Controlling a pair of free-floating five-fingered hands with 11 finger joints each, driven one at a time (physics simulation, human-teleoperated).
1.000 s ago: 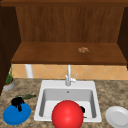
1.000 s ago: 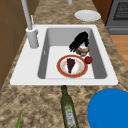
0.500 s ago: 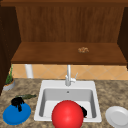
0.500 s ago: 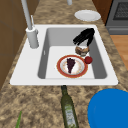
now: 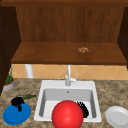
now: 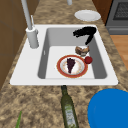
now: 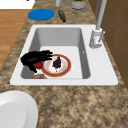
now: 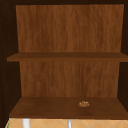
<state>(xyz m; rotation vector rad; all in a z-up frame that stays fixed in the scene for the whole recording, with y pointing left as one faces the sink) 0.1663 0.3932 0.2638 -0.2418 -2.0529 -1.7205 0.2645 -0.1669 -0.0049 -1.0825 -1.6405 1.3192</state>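
Your right hand [image 7: 33, 59] hovers above the sink [image 7: 57, 33], at its right end. Its fingers [image 7: 46, 53] are stretched out flat and hold nothing, and they point toward the faucet side of the sink. The little red ball [image 7: 38, 65] sits to the left of that hand, touching the plate's edge, and the small brown bun [image 6: 82, 50] lies just beside the ball, on the side nearer the hand. This hand is much nearer to both than your left hand [image 5: 17, 102], which floats over the blue plate [image 5: 15, 117] on the counter, well apart.
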